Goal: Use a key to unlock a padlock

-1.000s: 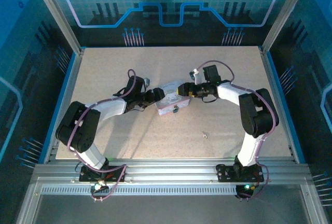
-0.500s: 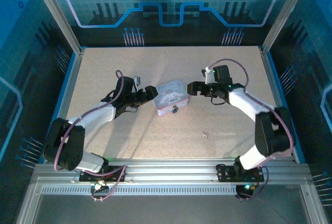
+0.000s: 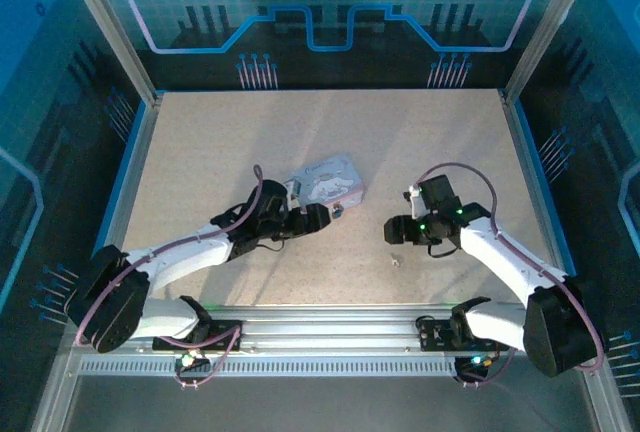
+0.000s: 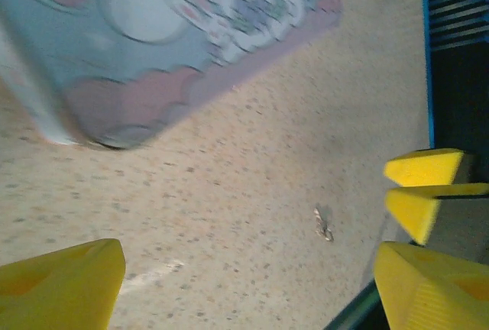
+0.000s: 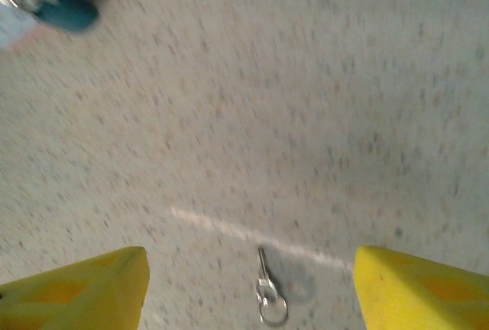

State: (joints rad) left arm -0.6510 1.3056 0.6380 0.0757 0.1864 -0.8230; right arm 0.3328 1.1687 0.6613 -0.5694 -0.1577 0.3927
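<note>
The padlock (image 5: 65, 9), small and dark bluish with a metal shackle, lies at the near edge of the tin (image 3: 328, 180); in the top view the padlock (image 3: 338, 210) sits just right of my left gripper (image 3: 316, 218). The key (image 5: 267, 292), thin and silvery on a small ring, lies on the table between the open fingers of my right gripper (image 5: 248, 296). From above, the key (image 3: 395, 260) is just in front of the right gripper (image 3: 393, 233). My left gripper (image 4: 244, 292) is open and holds nothing. Beyond it are the tin (image 4: 153, 40) and the key (image 4: 324, 224).
The lavender tin has a cartoon-printed lid and stands tilted at mid-table. The right gripper's yellow fingers (image 4: 424, 168) show at the right of the left wrist view. A blue rail (image 3: 125, 167) edges the speckled table (image 3: 220, 142), with metal framing along the near edge.
Both arms pulled back from the tin toward the near side. The left gripper now sits by the padlock, the right over the key with narrower jaws. The tin turned slightly.
</note>
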